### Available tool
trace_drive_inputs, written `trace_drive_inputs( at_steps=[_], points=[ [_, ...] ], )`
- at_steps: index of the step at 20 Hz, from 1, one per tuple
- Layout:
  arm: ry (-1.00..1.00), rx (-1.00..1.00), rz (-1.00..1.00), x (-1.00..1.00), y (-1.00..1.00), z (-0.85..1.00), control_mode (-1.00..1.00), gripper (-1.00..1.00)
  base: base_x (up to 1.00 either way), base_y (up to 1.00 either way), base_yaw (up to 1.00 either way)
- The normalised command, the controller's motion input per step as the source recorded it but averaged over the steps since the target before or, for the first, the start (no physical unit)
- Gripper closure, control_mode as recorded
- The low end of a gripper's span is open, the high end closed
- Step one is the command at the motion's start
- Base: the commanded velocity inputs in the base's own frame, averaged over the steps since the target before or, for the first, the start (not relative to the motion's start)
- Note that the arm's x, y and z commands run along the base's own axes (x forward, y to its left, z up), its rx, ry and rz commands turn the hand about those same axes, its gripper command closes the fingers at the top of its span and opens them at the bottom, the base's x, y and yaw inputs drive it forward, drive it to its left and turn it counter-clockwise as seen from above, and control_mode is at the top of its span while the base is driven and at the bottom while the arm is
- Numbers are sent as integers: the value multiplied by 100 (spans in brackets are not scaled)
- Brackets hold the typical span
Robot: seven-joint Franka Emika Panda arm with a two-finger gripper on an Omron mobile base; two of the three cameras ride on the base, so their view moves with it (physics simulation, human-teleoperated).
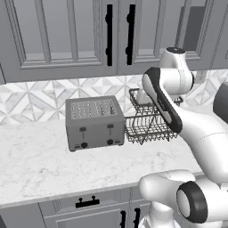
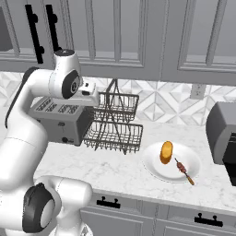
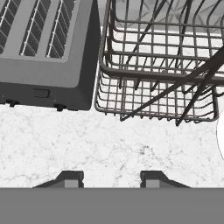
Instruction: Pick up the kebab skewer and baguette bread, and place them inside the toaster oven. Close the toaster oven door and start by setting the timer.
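The golden baguette bread (image 2: 166,152) and the thin kebab skewer (image 2: 183,170) lie side by side on a white plate (image 2: 154,168) on the counter. The grey toaster oven (image 2: 220,129) stands at the right edge, its front dark and cut off by the frame; its door is out of view. My gripper (image 3: 111,179) hangs open and empty above bare counter, in front of the slot toaster (image 3: 48,57) and the wire rack (image 3: 157,92), well left of the plate. In the right base view my hand (image 2: 91,96) is held high beside the rack.
A grey slot toaster (image 1: 94,122) and a two-tier wire dish rack (image 2: 113,131) stand against the tiled wall. The white plate's rim (image 3: 221,136) shows at the right edge of the hand view. Marble counter (image 1: 40,164) stretches toward the front edge.
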Motion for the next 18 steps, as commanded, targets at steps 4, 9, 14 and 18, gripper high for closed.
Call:
trace_drive_inputs(
  at_steps=[4,9,14,18],
  points=[
    [0,0,0,0,0,0,100,-100,0,0,0],
    [0,0,0,0,0,0,100,-100,0,0,0],
    [0,0,0,0,0,0,100,-100,-3,-3,0],
    [0,0,0,0,0,0,100,-100,-12,-67,0]
  ],
)
